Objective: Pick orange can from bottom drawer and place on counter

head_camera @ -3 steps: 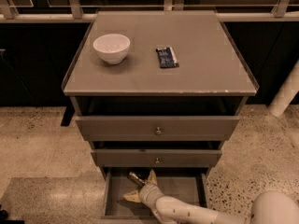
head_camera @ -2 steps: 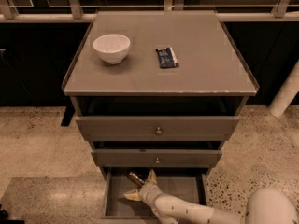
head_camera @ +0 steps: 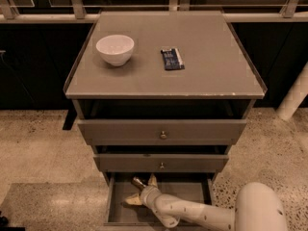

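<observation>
The bottom drawer (head_camera: pixel 115 206) is pulled open under the two upper drawers. My gripper (head_camera: pixel 142 190) is down inside it near the back, with my white arm reaching in from the lower right. Its two pale fingers are spread, one pointing up (head_camera: pixel 153 179) and one to the lower left (head_camera: pixel 131 200). The orange can (head_camera: pixel 138 182) shows only as a small shiny end between the fingers at the drawer's back; the rest of it is hidden by the gripper. The counter (head_camera: pixel 211 76) is the flat grey-brown top of the cabinet.
A white bowl (head_camera: pixel 115 49) stands at the counter's back left. A flat dark blue packet (head_camera: pixel 172 58) lies near its middle. The top drawer (head_camera: pixel 162 131) juts out a little above the middle drawer (head_camera: pixel 161 162). A white post (head_camera: pixel 293 100) stands at right on the speckled floor.
The gripper has moved slightly down and sideways in the bottom drawer. The thick part of my arm at the lower right has shifted slightly left.
</observation>
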